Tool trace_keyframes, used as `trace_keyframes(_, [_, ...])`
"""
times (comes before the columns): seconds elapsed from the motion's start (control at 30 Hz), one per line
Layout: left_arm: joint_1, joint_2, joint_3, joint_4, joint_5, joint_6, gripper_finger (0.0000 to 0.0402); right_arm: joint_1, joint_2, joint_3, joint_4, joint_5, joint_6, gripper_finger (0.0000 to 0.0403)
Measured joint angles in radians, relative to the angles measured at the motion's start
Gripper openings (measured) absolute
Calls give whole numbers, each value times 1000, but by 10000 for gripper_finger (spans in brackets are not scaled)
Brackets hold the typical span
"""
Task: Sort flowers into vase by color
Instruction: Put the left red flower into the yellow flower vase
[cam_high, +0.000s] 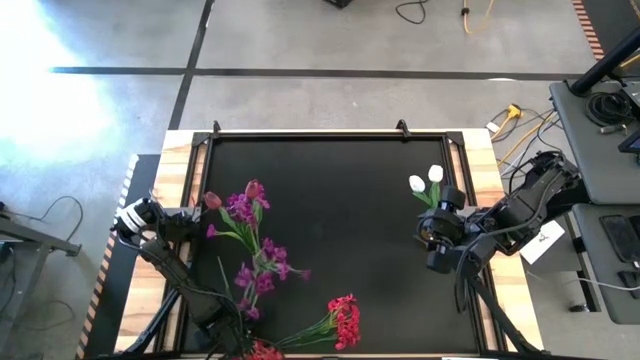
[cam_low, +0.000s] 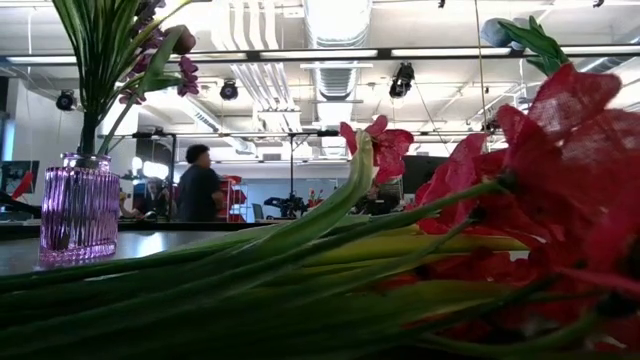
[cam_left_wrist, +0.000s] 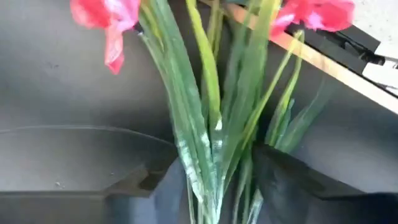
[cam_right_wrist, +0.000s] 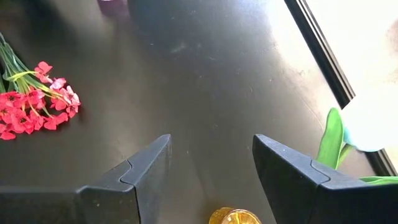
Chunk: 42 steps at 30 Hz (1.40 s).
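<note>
A bunch of red-pink flowers lies on the black mat near the front edge, its green stems running toward my left gripper. That gripper points down over them, one finger on each side of the stem bundle. Purple flowers with pink tulip buds stand in a purple glass vase at the left. White tulips stand at the right. Beside them my right gripper hangs open over the mat, holding nothing. My left gripper comes down from above with its fingers across the red flowers' green stems, which fill the gap between them. I cannot tell whether the fingers touch the stems. The stems and blooms lie on the mat.
A gold-coloured rim shows just below my right gripper. The mat sits in a wooden frame with black rails. The middle of the mat holds nothing. A person stands in the room far behind the table.
</note>
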Motion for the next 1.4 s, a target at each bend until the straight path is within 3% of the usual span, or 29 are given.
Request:
trace_keyframes(0.27, [-2, 0, 89, -107, -34, 15, 16, 0, 0, 0, -1, 8, -20, 219])
trace_keyframes(0.53, [-2, 0, 312, -409, -36, -74, 5, 0, -1, 0, -2, 9, -51, 219])
trace_keyframes(0.67, [-2, -22, 435, -640, -137, -284, 3, 0, -1, 0, 3, 12, -52, 219])
trace_keyframes(0.8, [-3, -103, 552, -712, -234, -501, 2, 0, -1, 0, 35, 33, -54, 219])
trace_keyframes(0.97, [-4, -223, 698, -661, -292, -713, 2, 0, -1, 0, 82, 37, -83, 219])
trace_keyframes(1.07, [-4, -296, 773, -533, -357, -750, 2, 0, -1, 0, 129, 37, -89, 219])
trace_keyframes(1.17, [-4, -351, 817, -350, -453, -671, 2, 0, -1, 0, 206, 37, -126, 219])
trace_keyframes(1.3, [1, -393, 845, -100, -623, -428, 2, -1, -1, 0, 378, 37, -219, 219])
trace_keyframes(1.4, [37, -398, 859, 11, -695, -291, 2, -1, 4, 0, 552, 68, -288, 219])
